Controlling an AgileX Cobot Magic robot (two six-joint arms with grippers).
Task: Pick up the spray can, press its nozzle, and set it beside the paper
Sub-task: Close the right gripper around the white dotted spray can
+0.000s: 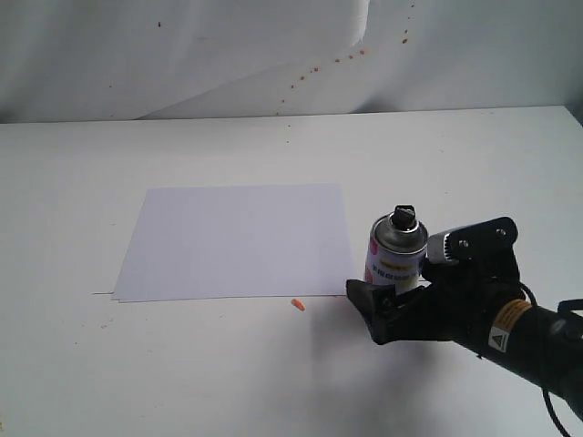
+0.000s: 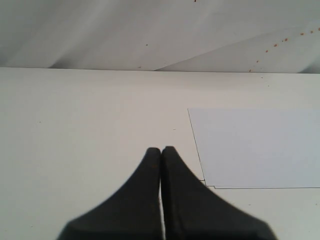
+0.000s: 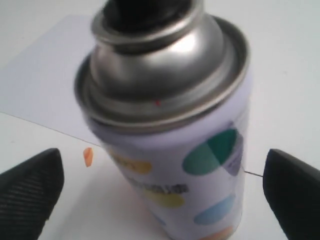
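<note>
The spray can (image 1: 396, 255) stands upright on the table just off the front right corner of the paper (image 1: 237, 238). Its black nozzle (image 1: 403, 217) tops the silver shoulder. My right gripper (image 1: 393, 289) is open, and the can (image 3: 170, 125) stands between its wide-apart fingers (image 3: 35, 190), which stay clear of its sides. The nozzle (image 3: 145, 12) is cut off at that view's edge, with the paper (image 3: 45, 75) behind the can. My left gripper (image 2: 161, 150) is shut on nothing, held back well short of the paper (image 2: 260, 147). It is out of the exterior view.
A small orange scrap (image 1: 297, 304) lies on the table at the paper's front edge, left of the can. A wrinkled white backdrop sheet (image 1: 182, 55) with orange specks hangs behind the table. The right arm (image 1: 528, 337) comes in from the lower right.
</note>
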